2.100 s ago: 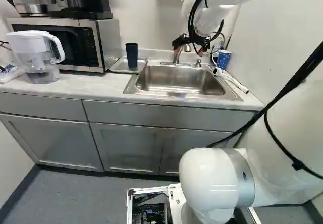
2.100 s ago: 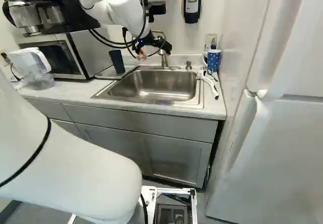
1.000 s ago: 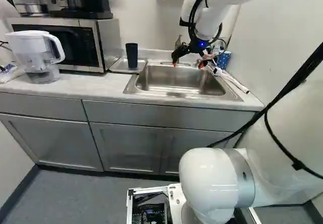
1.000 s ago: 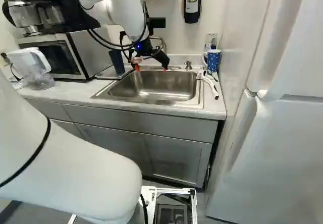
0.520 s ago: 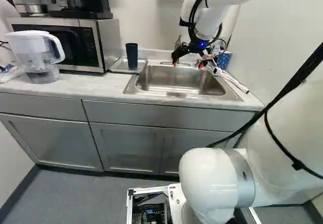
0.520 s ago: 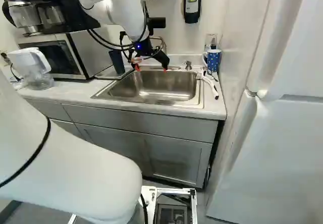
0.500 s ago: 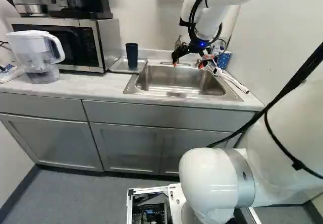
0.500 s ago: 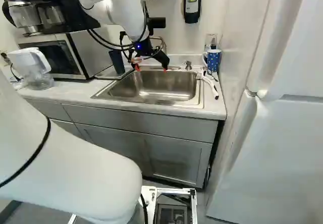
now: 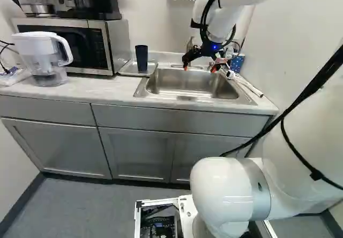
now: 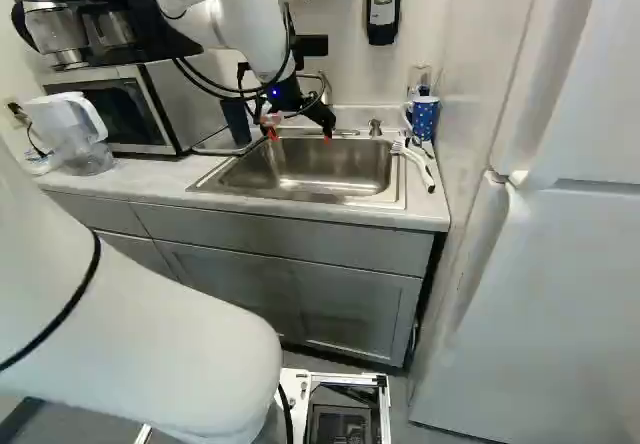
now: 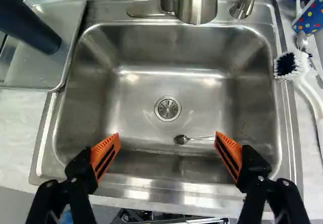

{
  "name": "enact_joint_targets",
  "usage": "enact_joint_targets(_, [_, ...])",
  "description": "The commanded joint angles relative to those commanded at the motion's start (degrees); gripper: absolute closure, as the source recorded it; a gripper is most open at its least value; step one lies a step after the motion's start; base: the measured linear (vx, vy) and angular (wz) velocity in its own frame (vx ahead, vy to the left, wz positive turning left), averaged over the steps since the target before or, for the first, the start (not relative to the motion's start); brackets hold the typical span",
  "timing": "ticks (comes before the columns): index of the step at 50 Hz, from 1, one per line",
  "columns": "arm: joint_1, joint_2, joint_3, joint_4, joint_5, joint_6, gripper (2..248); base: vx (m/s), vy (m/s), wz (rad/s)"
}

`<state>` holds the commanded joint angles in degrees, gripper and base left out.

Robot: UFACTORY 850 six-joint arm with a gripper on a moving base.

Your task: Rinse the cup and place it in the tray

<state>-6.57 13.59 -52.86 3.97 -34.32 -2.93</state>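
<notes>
- Clock reading is from the gripper [image 11: 167, 151], with twelve o'clock straight ahead of the base
- The dark cup [image 9: 141, 58] stands at about ten o'clock, in the metal tray [image 11: 35, 65], its long axis upright
- The jaws are wide apart with nothing between them, above the sink [image 11: 136, 88], well apart from the cup
- The faucet [image 11: 197, 2] is at about twelve; a small spoon [image 11: 181, 139] lies in the sink, below and between the jaws
- The polka-dot mug [image 10: 425, 119] sits at about two, with the white brush [image 11: 290, 65] just beside it, nearer the base
- If the dark cup is the one meant, its place in the tray may mean the job is finished; whether it has been rinsed, I cannot tell
- If it must still be rinsed, the move turns on that ten o'clock offset: the only arm would swing that way and lower, then close across the upright wall from two sides
- A sideways nudge could tip so tall a cup or slide the tray, and the faucet leaves little room on a swing too far toward twelve
</notes>
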Motion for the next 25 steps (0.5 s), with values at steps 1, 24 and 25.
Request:
enact_joint_targets(1, [0.0, 0.0, 0.0, 0.0, 0.0, 0.0, 3, -0.073, 0.041, 0.004])
enact_joint_targets(24, [0.0, 0.0, 0.0, 0.0, 0.0, 0.0, 3, -0.093, 0.063, -0.004])
enact_joint_targets(25, [0.0, 0.0, 0.0, 0.0, 0.0, 0.0, 3, -0.119, 0.078, 0.003])
